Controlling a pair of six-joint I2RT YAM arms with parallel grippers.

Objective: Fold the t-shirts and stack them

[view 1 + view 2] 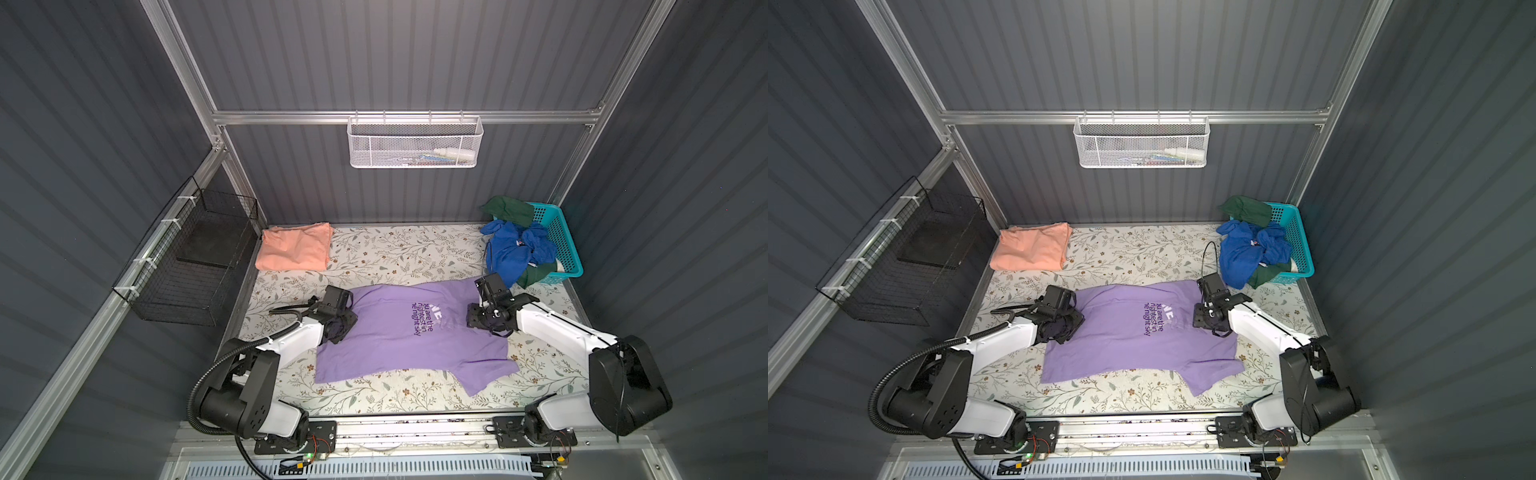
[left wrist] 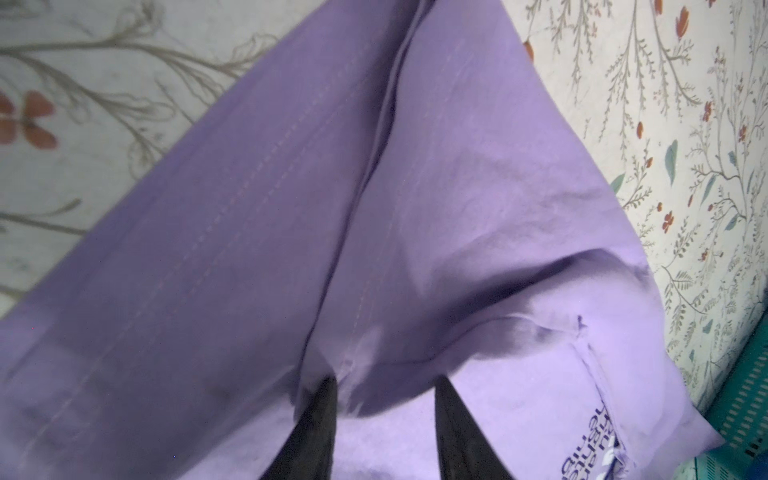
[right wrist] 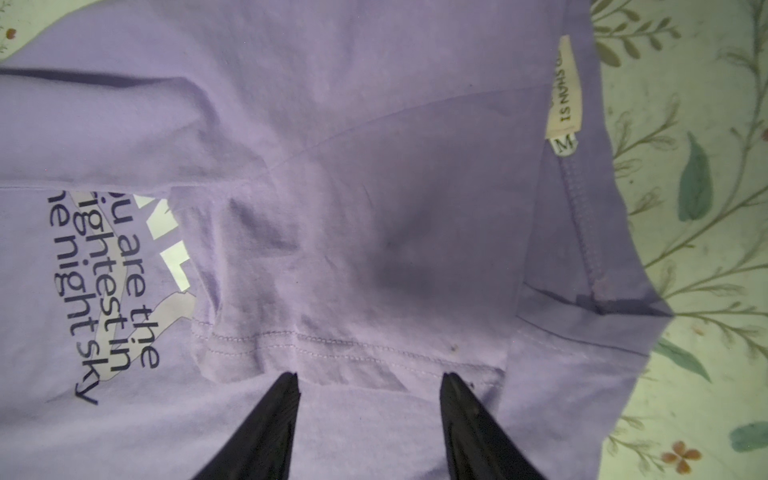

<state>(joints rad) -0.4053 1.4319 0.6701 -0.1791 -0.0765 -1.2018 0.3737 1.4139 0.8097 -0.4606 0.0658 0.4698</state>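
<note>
Right wrist | lavender t-shirt (image 3: 374, 208) beneath right end effector (image 3: 370, 377)

I see a turquoise basket (image 1: 562, 243) in the far right corner of the tabletop (image 1: 395, 249) (blue and green clothes (image 1: 509, 255) heaped in it), a white mesh basket (image 1: 415, 146) behind, and a black wire basket (image 1: 187, 274) left.

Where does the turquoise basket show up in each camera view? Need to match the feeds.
In a top view: turquoise basket at the back right corner of the table.
In a top view: same corner.
Left wrist: a sliver of lattice at the picture's edge, beyond the purple t-shirt.
Right wrist: not in it.
Shared landmark: the shirt's lettering, in all four.
</note>
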